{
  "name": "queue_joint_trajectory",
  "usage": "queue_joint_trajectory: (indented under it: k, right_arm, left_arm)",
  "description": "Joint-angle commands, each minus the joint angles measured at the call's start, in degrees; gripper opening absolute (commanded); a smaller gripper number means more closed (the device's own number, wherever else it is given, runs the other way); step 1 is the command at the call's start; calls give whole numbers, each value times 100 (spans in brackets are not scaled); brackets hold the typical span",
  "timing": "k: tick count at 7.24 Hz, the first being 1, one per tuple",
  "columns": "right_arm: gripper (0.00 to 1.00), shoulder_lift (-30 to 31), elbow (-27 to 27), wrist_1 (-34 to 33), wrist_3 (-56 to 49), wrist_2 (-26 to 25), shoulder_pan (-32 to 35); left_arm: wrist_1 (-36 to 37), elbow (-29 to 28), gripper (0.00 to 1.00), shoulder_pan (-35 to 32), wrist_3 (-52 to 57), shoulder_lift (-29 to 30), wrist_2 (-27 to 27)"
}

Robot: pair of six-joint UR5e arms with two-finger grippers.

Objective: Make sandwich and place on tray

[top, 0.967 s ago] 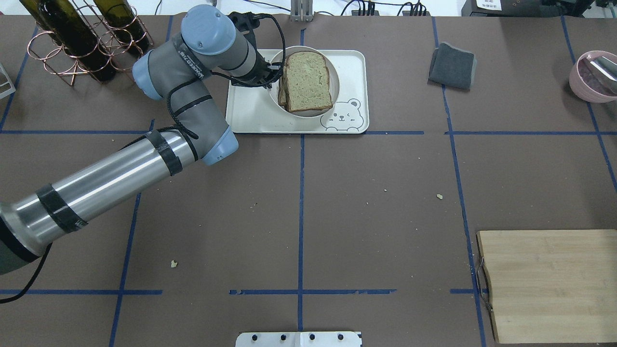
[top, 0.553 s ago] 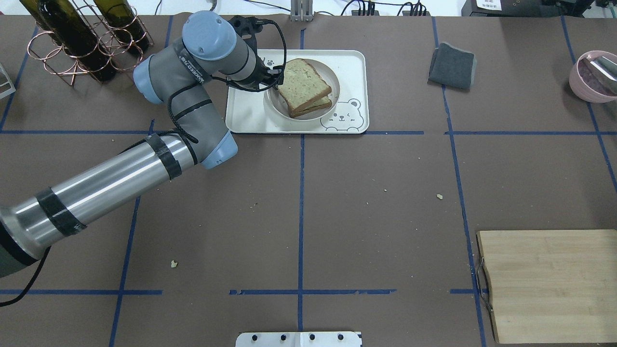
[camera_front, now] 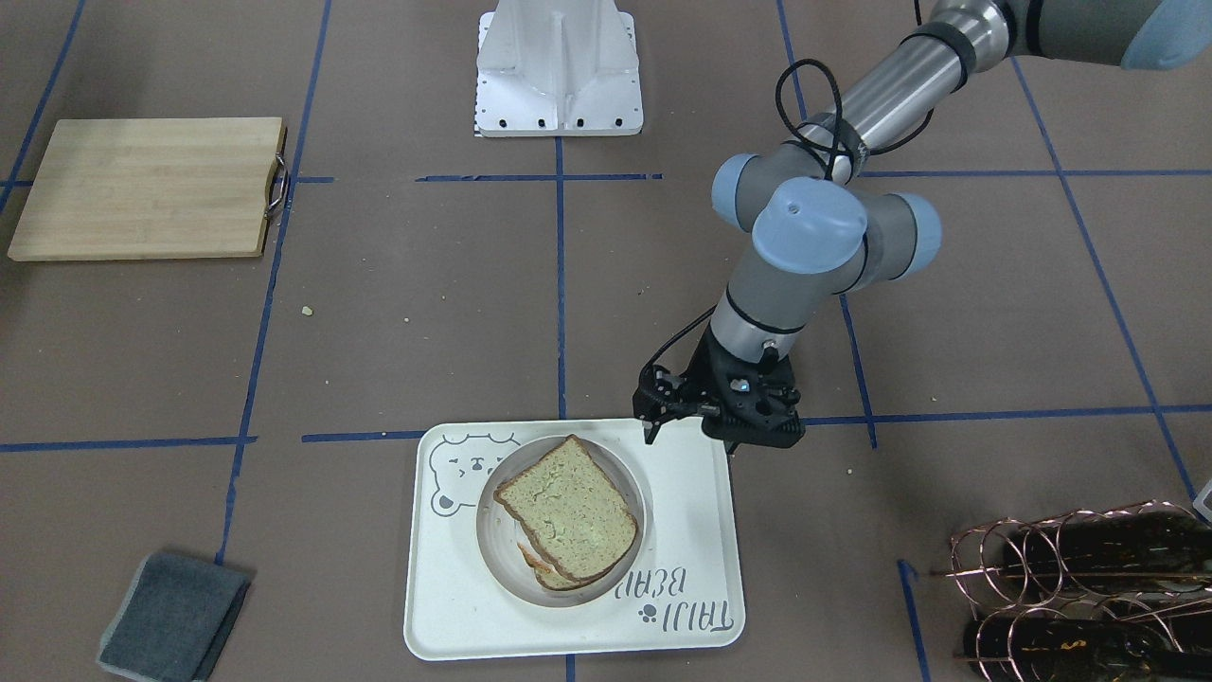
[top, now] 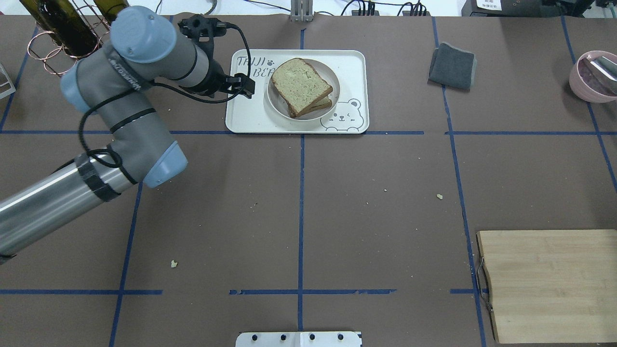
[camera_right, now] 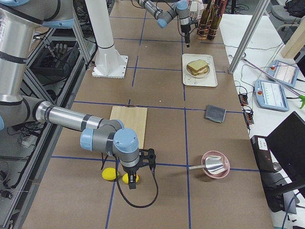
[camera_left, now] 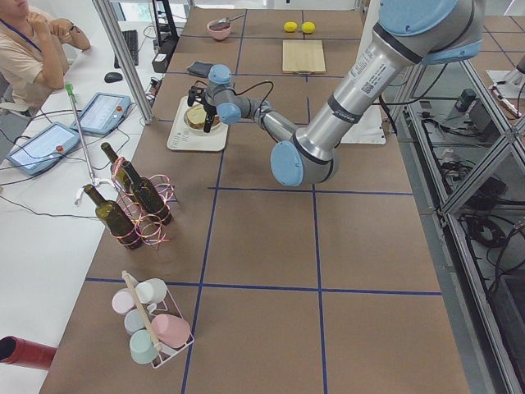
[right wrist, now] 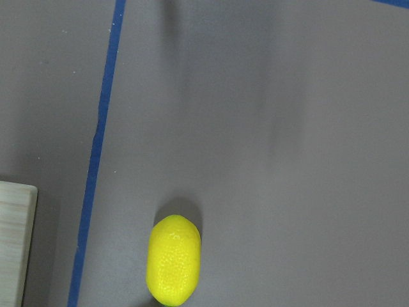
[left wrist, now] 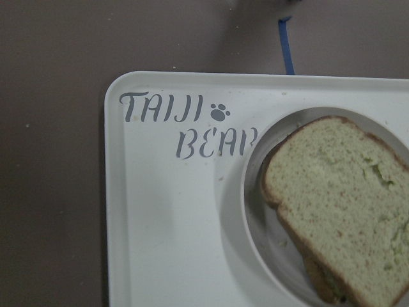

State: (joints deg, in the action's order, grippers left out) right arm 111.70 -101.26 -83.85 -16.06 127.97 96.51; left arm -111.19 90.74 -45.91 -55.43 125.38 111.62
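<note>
The sandwich (top: pixel 301 86), two brown-crusted bread slices, lies in a round off-white bowl (top: pixel 279 107) on the cream tray (top: pixel 250 115) with the bear drawing. The egg is almost hidden between the slices. My left gripper (top: pixel 242 86) hangs open and empty over the tray's left edge, apart from the bowl. In the front view it (camera_front: pixel 691 438) is above the tray's rim (camera_front: pixel 682 530), beside the sandwich (camera_front: pixel 568 511). The left wrist view shows the tray corner (left wrist: pixel 172 217) and sandwich (left wrist: pixel 345 211). My right gripper (camera_right: pixel 131 183) is far off; it is empty, but I cannot tell whether it is open or closed.
A wooden cutting board (top: pixel 549 284) lies at the near right. A grey cloth (top: pixel 452 65) and a pink bowl (top: pixel 595 77) are at the far right. A copper rack with wine bottles (top: pixel 48 19) stands behind my left arm. A lemon (right wrist: pixel 174 259) lies under my right wrist.
The bowl with the sandwich, held raised and tilted before, now sits flat on the tray. My left gripper has let go of its rim and drawn back to the left.
</note>
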Motion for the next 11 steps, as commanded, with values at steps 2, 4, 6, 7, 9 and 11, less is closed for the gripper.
queue_joint_trajectory:
  k: [2, 4, 6, 7, 9, 11]
  right_arm:
    - [100, 27, 19, 0, 24, 0, 0]
    - [100, 36, 27, 0, 24, 9, 0]
    - [100, 53, 28, 0, 7, 17, 0]
    - [100, 45, 19, 0, 7, 17, 0]
    - [100, -16, -34, 0, 7, 52, 0]
    - [100, -8, -43, -18, 7, 96, 0]
  left_arm:
    - [1548, 2944, 100, -688, 1863, -2326, 218]
    - [1512, 3265, 100, -1775, 3407, -3690, 1059]
    - [1565, 2664, 100, -2979, 6261, -4677, 1692]
    - [1617, 2067, 100, -3899, 7151, -4890, 1966]
    - [1609, 1956, 100, -4652, 7450, -5382, 1986]
    - [2036, 1973, 100, -5156, 7433, -5525, 1943]
